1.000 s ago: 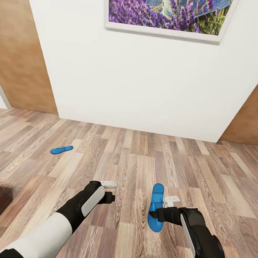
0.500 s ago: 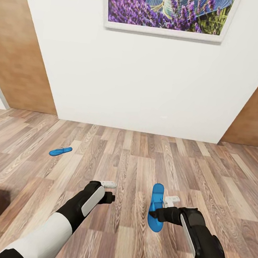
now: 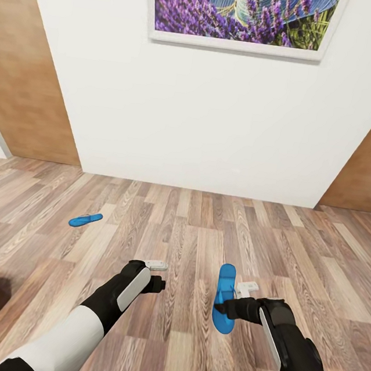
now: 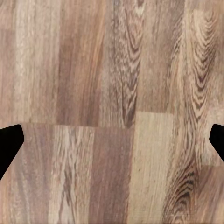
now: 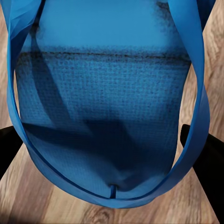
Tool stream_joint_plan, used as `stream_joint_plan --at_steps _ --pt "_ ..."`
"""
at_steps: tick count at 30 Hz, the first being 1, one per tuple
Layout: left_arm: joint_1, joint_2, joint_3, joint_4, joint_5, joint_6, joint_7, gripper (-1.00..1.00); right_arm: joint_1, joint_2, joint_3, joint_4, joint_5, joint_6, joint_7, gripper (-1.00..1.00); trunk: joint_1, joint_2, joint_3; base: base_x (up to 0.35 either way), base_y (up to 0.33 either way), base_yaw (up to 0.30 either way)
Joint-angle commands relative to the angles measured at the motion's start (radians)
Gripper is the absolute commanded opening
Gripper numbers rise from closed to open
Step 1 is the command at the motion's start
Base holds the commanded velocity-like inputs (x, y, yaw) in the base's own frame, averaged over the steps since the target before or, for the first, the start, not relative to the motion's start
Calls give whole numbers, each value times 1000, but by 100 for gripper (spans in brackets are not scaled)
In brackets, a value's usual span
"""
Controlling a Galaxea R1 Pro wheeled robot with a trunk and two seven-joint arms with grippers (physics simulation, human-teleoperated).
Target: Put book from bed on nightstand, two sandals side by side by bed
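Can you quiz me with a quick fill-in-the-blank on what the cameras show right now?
1. The right end effector is shut on a blue ____.
2. The other sandal lies on the wood-plank ____.
3. The left end effector is open and holds ____.
4. On the white wall hangs a framed picture of purple ____.

Missing words: sandal; floor; nothing; lavender
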Motion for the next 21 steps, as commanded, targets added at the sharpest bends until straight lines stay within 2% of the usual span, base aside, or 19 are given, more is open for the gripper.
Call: stream_joint_plan --at_steps 1,21 --pt "-1 0 -1 -1 10 1 10 100 -1 -1 1 -1 8 3 7 -100 0 0 -1 74 0 0" --pt "-1 0 -1 -1 10 1 9 100 -1 0 1 -1 7 4 7 -100 0 0 -1 74 0 0"
